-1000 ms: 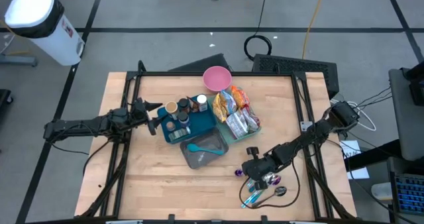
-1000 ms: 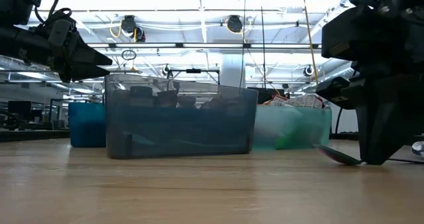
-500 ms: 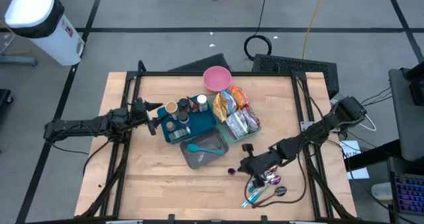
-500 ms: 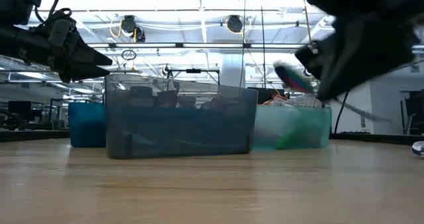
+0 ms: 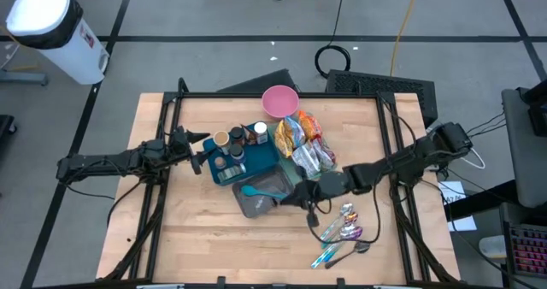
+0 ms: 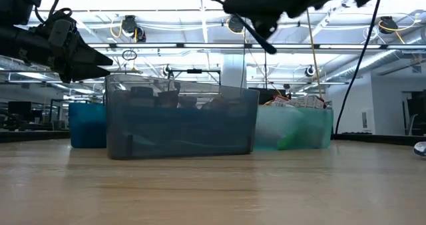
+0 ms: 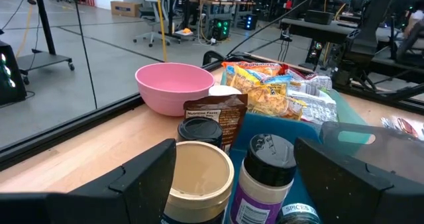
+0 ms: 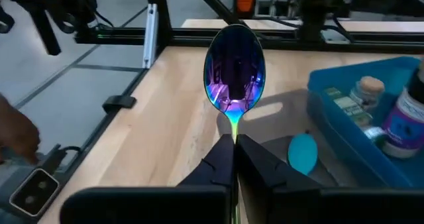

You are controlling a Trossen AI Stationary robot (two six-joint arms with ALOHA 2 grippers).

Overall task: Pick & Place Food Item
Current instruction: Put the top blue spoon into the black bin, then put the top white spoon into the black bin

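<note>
My right gripper (image 5: 305, 198) is shut on an iridescent metal spoon (image 8: 234, 70) and hovers above the table at the right end of the grey bin (image 5: 259, 205). The spoon's bowl points away from the fingers, toward the table's left. A teal spoon (image 5: 256, 190) lies in the grey bin and also shows in the right wrist view (image 8: 303, 154). My left gripper (image 5: 202, 158) is open and empty, level, just left of the blue bin (image 5: 265, 161) of jars (image 7: 266, 171). My right gripper pinches the spoon's thin handle (image 8: 233, 130) between its two fingers, close behind the bowl. The fingers lie along the handle, and the spoon sticks straight out past them, its hollow side showing in the wrist view. The spoon is lifted clear of the table.
Loose cutlery (image 5: 344, 235) lies on the table near the front right. Snack bags (image 5: 306, 142) fill a light green bin behind the grey one. A pink bowl (image 5: 279, 101) stands at the far edge. Bare wood lies at the front left.
My right gripper has risen from the cutlery pile at the front right with the spoon, lifting it clear of the table. It has swung toward the table's left and far side, up to the grey bin, and turned so the spoon points left.
</note>
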